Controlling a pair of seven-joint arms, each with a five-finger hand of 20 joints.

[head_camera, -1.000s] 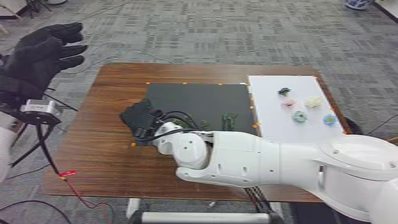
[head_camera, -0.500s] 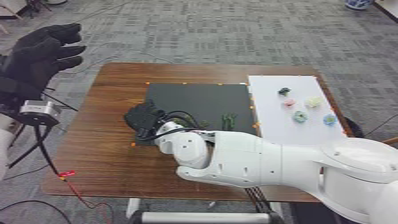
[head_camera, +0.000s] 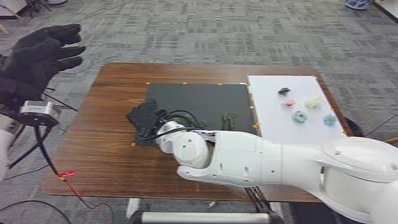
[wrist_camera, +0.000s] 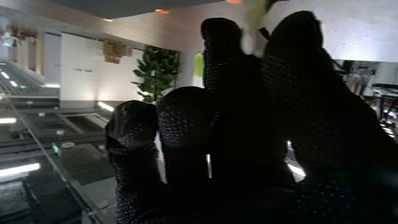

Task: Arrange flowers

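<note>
Gray patterned carpet [head_camera: 213, 30] spreads round the brown wooden surface [head_camera: 107, 110] in the head view. A dark mat [head_camera: 195, 97] lies on that surface, with small orange marks along its border, and just beside it on the right is a white sheet [head_camera: 266, 87]. Five flower heads sit apart on the sheet: a dark one [head_camera: 283, 92] and a pink one [head_camera: 289, 102] at the left, a cream one [head_camera: 313, 102] to the right of the pink, then, nearer the robot, a teal one [head_camera: 299, 117] with a blue one [head_camera: 330, 120] to its right. Green stems [head_camera: 228, 121] lie on the near part of the mat. The right hand [head_camera: 142, 117] is over the mat's left edge, its arm crossing the near side of the surface. The left hand [head_camera: 40, 57] is raised off to the left of the surface, well apart from the flowers, its fingers loosely open, with nothing in its grasp.

From the right wrist view, the right hand [wrist_camera: 240, 145] has its fingers partly curled. Between two of the tips is a narrow, pale green-yellow thing [wrist_camera: 256, 15], blurred; I cannot tell whether it is gripped. Beyond the glove stand a leafy plant [wrist_camera: 156, 70] and a white wall [wrist_camera: 80, 65].
</note>
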